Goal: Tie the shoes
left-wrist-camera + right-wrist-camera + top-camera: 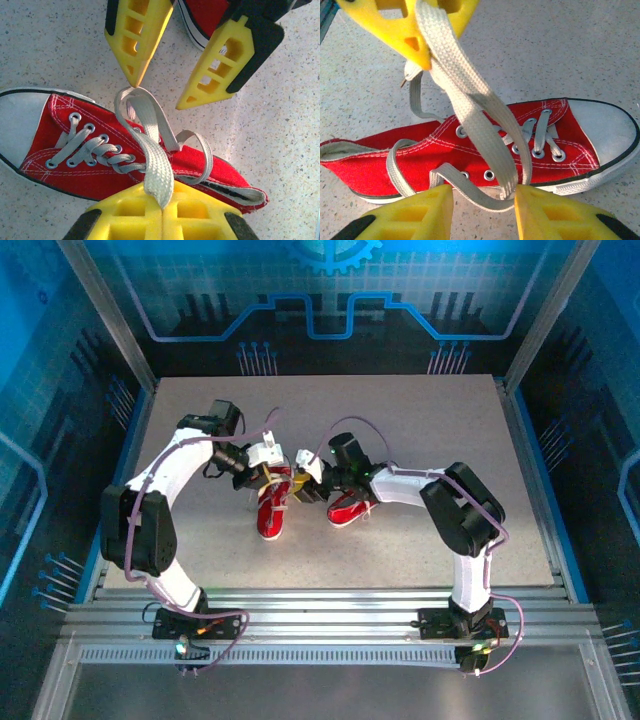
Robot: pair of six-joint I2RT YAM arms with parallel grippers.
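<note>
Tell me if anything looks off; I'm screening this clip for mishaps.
Nothing looks damaged or spilled. One shoe has its laces undone and trailing over its side, with one strand pinched in the left gripper.

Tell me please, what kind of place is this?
Probably a robot demonstration booth, not a home: blue circuit-printed wall panels, a speckled table framed by aluminium rails.

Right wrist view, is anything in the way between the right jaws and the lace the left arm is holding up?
Nothing visible. The right gripper has its jaws open, and the white lace, pinched above by the left gripper, hangs straight into the gap between them, in front of the red shoe.
</note>
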